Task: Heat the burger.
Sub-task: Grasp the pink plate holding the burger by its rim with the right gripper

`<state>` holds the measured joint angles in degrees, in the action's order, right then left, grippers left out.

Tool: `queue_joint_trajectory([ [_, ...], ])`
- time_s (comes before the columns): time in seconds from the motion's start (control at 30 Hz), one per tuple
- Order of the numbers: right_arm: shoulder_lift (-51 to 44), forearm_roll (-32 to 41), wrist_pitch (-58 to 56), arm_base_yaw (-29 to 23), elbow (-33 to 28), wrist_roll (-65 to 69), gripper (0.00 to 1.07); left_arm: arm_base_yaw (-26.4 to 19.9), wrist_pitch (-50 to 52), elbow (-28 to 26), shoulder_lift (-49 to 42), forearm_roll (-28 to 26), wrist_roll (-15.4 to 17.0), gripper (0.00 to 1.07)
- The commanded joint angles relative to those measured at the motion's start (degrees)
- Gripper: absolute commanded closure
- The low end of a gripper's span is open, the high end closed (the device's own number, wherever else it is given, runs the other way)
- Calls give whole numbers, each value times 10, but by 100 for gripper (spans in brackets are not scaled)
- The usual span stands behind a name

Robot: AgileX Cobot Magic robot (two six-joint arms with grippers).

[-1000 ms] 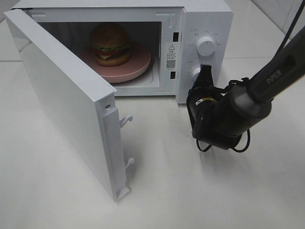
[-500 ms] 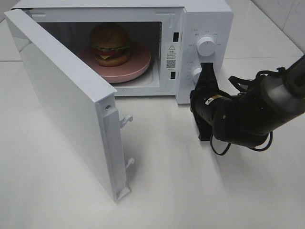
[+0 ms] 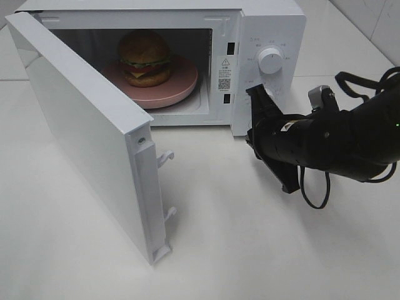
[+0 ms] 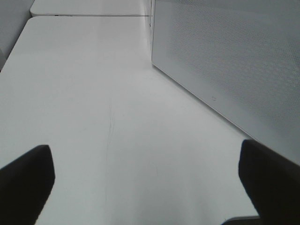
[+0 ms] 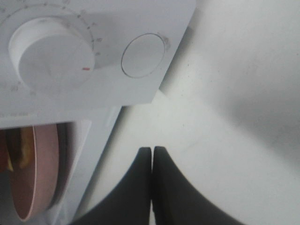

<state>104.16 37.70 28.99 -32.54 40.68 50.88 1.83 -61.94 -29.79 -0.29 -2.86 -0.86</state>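
Item under inspection: the burger sits upright on a pink plate inside the cavity of a white microwave, towards the back left of the plate. Nothing grips or touches it.

Markings: a warning sticker on the frame right of the cavity carries a triangle symbol, lines of small print and a square code; the print is too small to read. The upper knob has faint scale marks and captions around it, also illegible. In the right wrist view a dial shows a short red mark and a graduated ring with unreadable figures. A flush round disc lies beside it near the panel's corner.

Obstructions: the door stands wide open, swung out to the front left, with two latch hooks projecting from its free edge. The right claw hangs close in front of the lower control panel and hides that part from the high camera. Its fingers are pressed together with nothing between them. A black cable loop hangs from that arm.

The left claw is spread wide and empty, high over the white counter, facing a white dotted panel.
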Motion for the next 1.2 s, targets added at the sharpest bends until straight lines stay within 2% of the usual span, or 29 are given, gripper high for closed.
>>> queue_joint_trajectory([
  [0.03, -34, -5, -52, 3, -2, -95, 107, -2, 7, 2, -3, -1, 3, 6],
  [0.43, -105, -6, -169, 5, -2, -296, 107, -2, 7, 2, -3, -1, 3, 6],
  [0.5, -127, -9, -236, 28, -2, -356, 107, -2, 7, 2, -3, -1, 3, 6],
  [0.6, -132, -18, -257, 35, 1, -372, 107, -2, 7, 2, -3, -1, 3, 6],
  [0.67, -145, -77, -351, 56, 23, -415, 107, -2, 7, 2, -3, -1, 3, 6],
  [0.77, -145, -97, -377, 60, 33, -418, 107, -2, 7, 2, -3, -1, 3, 6],
  [0.93, -145, -224, -521, 65, 97, -465, 107, -2, 7, 2, -3, -1, 3, 6],
  [1.03, -145, -238, -543, 65, 109, -482, 107, -2, 7, 2, -3, -1, 3, 6],
  [1.1, -145, -264, -623, 65, 147, -590, 107, -2, 7, 2, -3, -1, 3, 6],
  [1.2, -145, -264, -643, 65, 155, -633, 107, -2, 7, 2, -3, -1, 3, 6],
])
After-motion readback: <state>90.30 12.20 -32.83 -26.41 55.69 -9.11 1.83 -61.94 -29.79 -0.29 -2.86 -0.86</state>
